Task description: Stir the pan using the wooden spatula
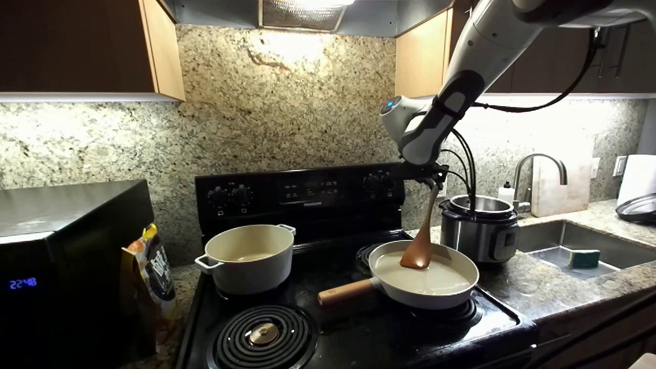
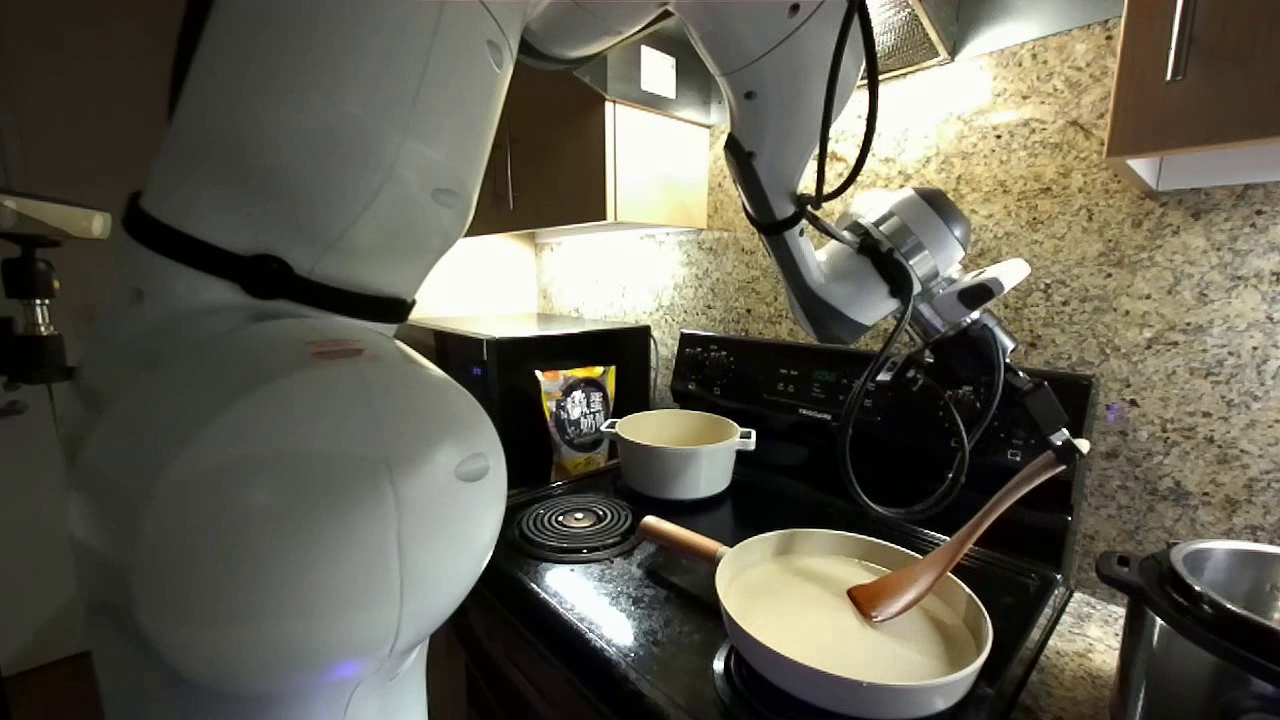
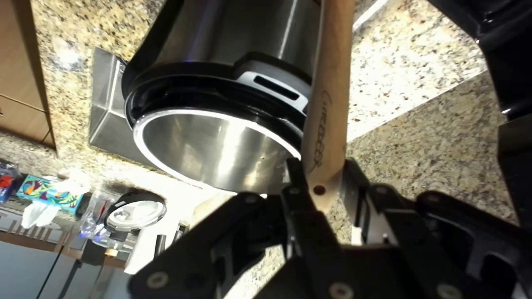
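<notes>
In the wrist view the end effector (image 3: 325,176) pinches the top of the wooden spatula (image 1: 421,240). It slants down, its broad blade (image 1: 416,259) inside the pan (image 1: 435,302) — near twelve o'clock of the middle in an exterior view. There the pan sits on the stove (image 1: 348,333), wooden handle (image 1: 346,292) pointing between eight and nine. From it, the white pot (image 1: 256,274) stands at nine o'clock — the steel cooker (image 1: 467,246), on the tabletop (image 1: 538,292), at two.

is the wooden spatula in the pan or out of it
In: both exterior views show the wooden spatula tilted, its blade inside the pan.
</notes>
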Controlling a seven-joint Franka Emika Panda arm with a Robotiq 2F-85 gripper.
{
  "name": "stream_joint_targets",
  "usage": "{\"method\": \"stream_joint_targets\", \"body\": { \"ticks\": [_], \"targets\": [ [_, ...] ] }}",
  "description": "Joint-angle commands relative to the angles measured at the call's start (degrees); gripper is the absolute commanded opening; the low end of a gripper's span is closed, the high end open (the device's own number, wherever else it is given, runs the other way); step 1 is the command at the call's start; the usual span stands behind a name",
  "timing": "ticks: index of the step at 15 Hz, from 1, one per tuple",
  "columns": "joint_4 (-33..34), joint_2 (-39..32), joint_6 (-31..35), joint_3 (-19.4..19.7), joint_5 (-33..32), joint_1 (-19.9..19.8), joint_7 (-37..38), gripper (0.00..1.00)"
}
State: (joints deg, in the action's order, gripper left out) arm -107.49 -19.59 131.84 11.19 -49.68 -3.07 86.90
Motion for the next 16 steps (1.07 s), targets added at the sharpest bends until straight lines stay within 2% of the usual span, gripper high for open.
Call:
{"method": "stream_joint_targets", "body": {
  "ticks": [1,6,16],
  "targets": [
    [-0.1,0.0,-0.9,-0.7,-1.8,1.5,-0.7,0.07],
    [-1.9,0.2,-0.1,-1.2,-3.6,2.7,0.0,0.07],
    [-9.1,0.8,2.6,0.1,-3.2,0.0,0.9,0.07]
  ]
}}
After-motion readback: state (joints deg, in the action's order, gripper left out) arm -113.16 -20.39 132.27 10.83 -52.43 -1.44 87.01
